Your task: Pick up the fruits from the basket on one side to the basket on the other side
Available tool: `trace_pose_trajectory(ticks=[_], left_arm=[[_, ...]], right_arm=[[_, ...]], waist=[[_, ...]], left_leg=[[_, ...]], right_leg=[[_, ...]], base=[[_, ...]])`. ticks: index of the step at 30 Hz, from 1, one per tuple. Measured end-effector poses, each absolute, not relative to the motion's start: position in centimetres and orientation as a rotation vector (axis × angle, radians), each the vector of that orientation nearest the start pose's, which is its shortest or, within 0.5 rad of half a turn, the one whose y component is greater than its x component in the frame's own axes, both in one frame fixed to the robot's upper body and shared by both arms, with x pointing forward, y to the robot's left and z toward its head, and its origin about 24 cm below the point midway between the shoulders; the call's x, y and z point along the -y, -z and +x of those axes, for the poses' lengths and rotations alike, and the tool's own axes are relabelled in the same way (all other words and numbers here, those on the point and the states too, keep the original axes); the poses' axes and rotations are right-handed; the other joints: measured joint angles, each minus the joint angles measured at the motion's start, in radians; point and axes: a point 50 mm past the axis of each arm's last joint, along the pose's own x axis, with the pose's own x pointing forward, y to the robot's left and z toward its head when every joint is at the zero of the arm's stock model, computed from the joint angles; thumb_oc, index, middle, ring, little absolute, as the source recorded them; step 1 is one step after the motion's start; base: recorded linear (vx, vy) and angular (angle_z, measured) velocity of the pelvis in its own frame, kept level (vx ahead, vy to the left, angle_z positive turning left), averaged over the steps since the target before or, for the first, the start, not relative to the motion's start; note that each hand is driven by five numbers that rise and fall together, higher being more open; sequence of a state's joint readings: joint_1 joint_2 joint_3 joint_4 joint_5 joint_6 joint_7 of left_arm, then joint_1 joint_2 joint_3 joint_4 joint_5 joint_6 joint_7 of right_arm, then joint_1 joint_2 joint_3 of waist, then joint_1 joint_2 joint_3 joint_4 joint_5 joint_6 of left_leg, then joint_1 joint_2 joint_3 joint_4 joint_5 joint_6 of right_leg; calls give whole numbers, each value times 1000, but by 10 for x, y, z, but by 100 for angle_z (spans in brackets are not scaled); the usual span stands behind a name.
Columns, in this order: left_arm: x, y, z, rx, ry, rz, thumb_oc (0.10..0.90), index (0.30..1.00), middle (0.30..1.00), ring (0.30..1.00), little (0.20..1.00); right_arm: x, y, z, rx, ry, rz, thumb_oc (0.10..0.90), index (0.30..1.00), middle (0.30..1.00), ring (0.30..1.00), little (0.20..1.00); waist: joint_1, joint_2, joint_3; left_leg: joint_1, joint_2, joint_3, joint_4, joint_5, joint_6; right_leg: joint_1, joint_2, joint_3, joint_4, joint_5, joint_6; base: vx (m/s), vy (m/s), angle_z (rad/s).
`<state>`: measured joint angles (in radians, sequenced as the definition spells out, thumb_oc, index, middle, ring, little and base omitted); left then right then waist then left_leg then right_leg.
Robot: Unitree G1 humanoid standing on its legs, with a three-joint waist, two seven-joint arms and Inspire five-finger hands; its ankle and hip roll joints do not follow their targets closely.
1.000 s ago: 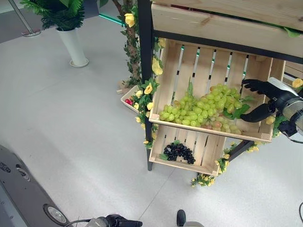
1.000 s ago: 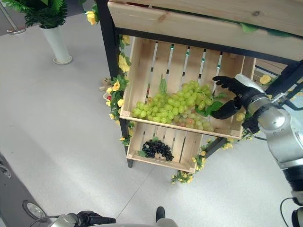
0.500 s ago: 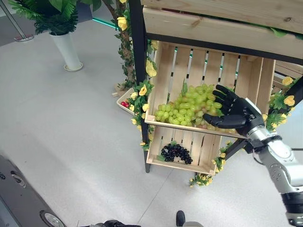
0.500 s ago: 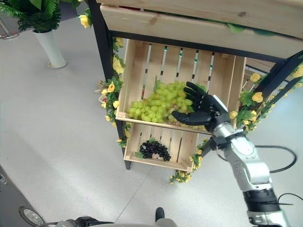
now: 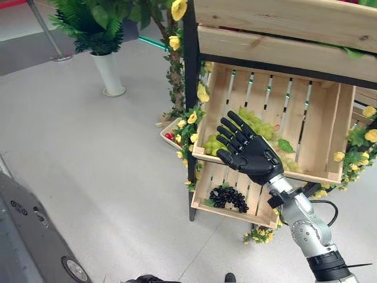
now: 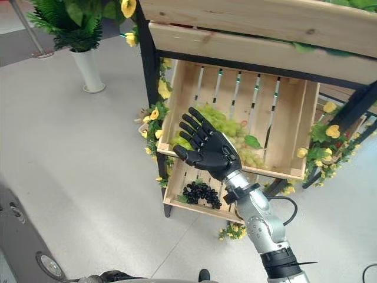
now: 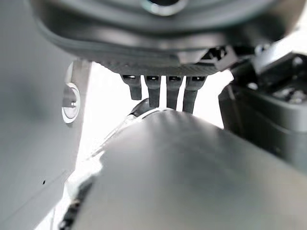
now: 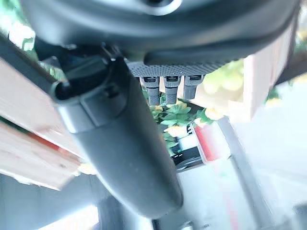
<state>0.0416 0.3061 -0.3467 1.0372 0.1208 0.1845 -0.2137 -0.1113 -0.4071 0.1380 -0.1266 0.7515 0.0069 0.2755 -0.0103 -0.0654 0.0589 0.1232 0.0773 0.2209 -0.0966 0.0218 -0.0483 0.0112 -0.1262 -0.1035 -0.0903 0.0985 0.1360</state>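
No legible text, label, number or sign is being shown anywhere in these views.

The two head cameras looked down from above at the crate shelf (image 5: 277, 112) in the upper right of the frame, floor to the left, sharing nearly the same scene. Each wrist camera sat very close behind its own hand, facing along the fingers (image 8: 164, 86).
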Motion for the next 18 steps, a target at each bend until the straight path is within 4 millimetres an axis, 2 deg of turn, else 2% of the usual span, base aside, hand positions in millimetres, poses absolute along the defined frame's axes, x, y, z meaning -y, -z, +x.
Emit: trace_pose_trajectory(ticks=[5, 9, 13, 18], left_arm=[[-227, 159, 87, -1350, 337, 447, 800, 900, 900, 900, 900], [-227, 159, 86, -1351, 333, 441, 800, 900, 900, 900, 900], [-227, 159, 86, -1348, 322, 438, 800, 900, 900, 900, 900], [-227, 159, 87, -1346, 317, 434, 800, 900, 900, 900, 900]], right_arm=[[193, -115, 268, 187, -349, 8, 800, 900, 900, 900, 900], [211, -124, 269, 203, -220, -161, 800, 900, 900, 900, 900], [230, -135, 269, 239, -101, -138, 800, 900, 900, 900, 900], [225, -141, 267, 268, -153, 57, 800, 900, 900, 900, 900]], waist=[[-16, -2, -1], [-27, -3, -1], [-31, -3, 0], [-29, -2, 4]], left_leg=[[0, 0, 2, 0, -1, 1], [0, 0, 5, 0, -1, 1], [0, 1, 8, 0, -2, 2], [-2, 0, 8, 0, -2, 2]], right_leg=[[-1, 1, 2, 0, 0, 1], [-2, 1, 8, 0, 0, 1], [-5, 2, 10, -1, 0, 2], [-7, 2, 10, -1, 0, 2]], base=[[0, 0, 0], [0, 0, 0], [0, 0, 0], [0, 0, 0]])
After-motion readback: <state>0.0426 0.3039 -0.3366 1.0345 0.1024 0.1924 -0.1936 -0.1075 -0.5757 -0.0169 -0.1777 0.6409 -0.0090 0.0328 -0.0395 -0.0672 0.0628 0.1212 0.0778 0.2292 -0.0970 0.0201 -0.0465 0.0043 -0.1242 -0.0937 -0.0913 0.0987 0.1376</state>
